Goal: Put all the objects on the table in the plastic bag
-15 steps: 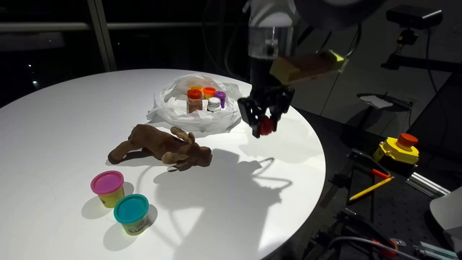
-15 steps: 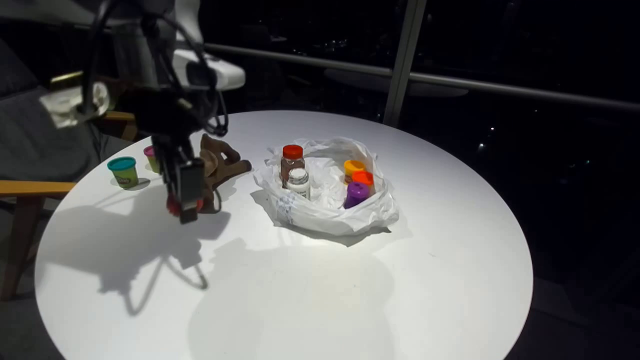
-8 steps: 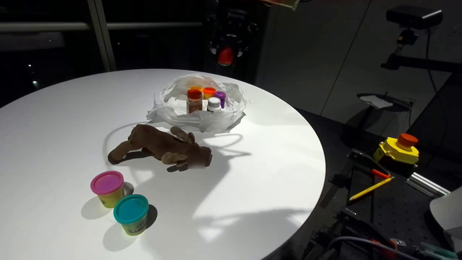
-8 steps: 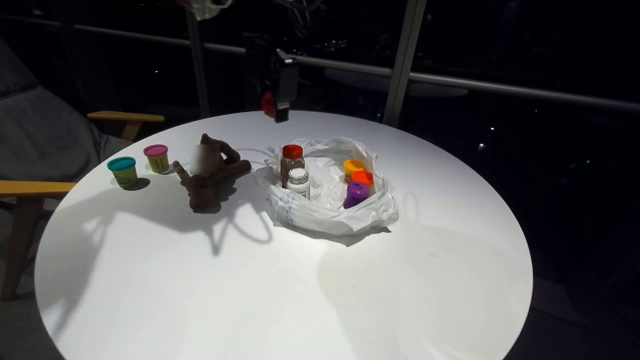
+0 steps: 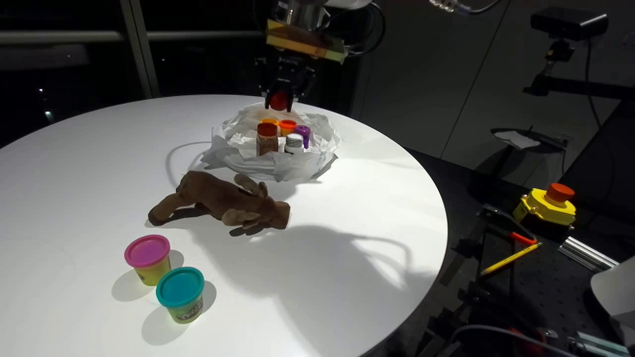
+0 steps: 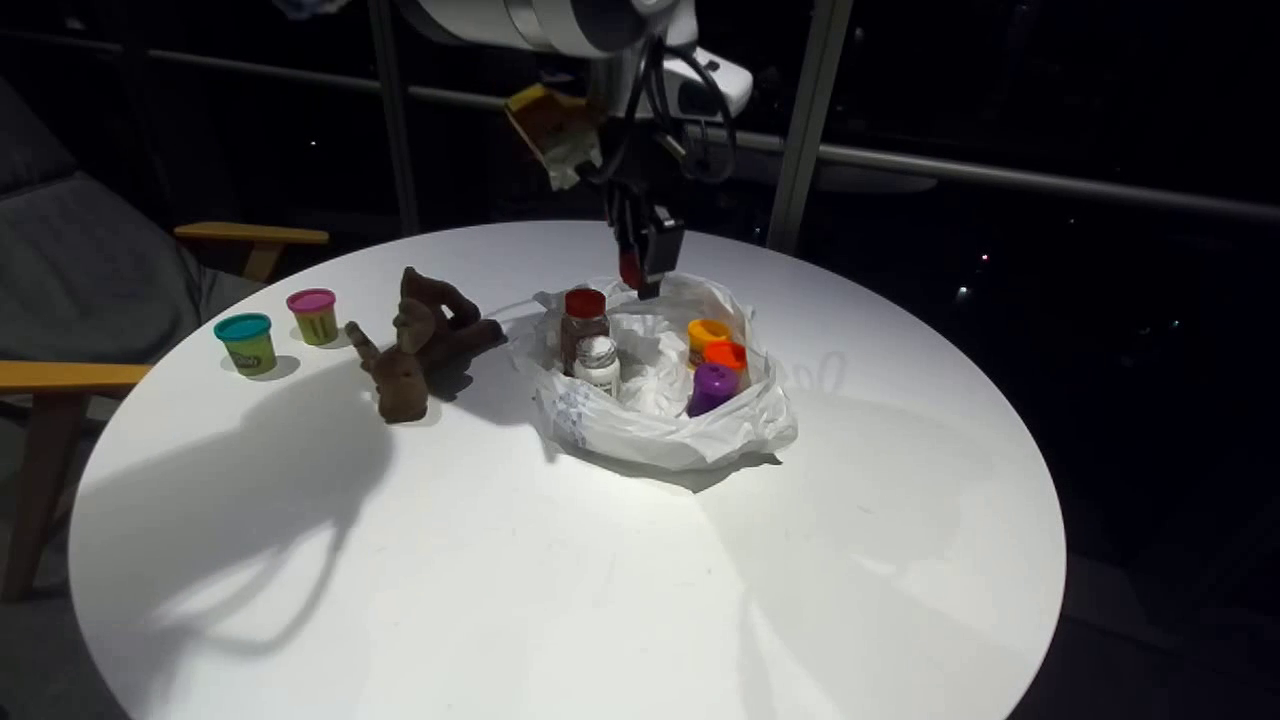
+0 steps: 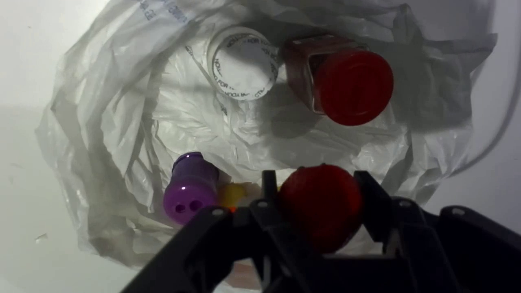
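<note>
Laboratory-type workspace, identified by a robot arm [image 6: 560, 25] above a round white table [image 6: 600, 610] and, beyond the table's right edge in an exterior view, a bracket-mounted camera-like unit [image 5: 568, 24], a yellow box [image 5: 548, 213] with a red mushroom button [image 5: 560, 192], a perforated black plate [image 5: 550, 297] and a ribbed metal bar [image 5: 589, 255]. An armchair [image 6: 95, 260], beyond the left edge in an exterior view, and a window frame [image 6: 810, 120] behind the far edge recall a lounge.

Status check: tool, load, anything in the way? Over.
Tool shut on red object. Load above plastic bag, not yet lowered in. Possible snag: red-capped jar standing inside. Brown toy, pink-lidded cup, teal-lidded cup outside, on table.
</note>
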`<state>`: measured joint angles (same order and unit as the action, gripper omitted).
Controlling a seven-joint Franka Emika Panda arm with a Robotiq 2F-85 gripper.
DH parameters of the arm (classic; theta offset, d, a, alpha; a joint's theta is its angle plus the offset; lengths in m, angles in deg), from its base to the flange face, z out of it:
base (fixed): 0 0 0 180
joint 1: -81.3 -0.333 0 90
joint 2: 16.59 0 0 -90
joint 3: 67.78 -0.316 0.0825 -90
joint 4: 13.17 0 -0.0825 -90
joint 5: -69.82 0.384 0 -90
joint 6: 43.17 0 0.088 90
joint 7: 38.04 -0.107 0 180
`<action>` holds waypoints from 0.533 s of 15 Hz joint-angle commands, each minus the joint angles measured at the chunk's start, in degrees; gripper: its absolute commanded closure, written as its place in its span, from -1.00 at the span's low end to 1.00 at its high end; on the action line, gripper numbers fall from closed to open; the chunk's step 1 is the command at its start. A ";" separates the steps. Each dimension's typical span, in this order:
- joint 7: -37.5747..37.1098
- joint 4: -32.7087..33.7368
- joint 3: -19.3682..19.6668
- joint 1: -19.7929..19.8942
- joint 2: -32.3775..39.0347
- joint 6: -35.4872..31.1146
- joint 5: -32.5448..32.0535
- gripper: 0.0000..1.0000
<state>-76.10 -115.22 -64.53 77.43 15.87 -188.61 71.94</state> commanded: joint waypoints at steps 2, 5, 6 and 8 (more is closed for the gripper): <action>-0.05 10.58 1.40 0.40 10.32 0.73 3.37 0.50; -0.22 14.36 1.97 0.61 13.84 1.48 4.42 0.50; -0.09 15.32 2.35 0.53 14.53 2.09 4.35 0.50; 0.80 15.64 2.39 0.50 14.36 3.41 4.11 -0.50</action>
<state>-76.10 -103.30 -62.70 78.14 29.12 -188.10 75.02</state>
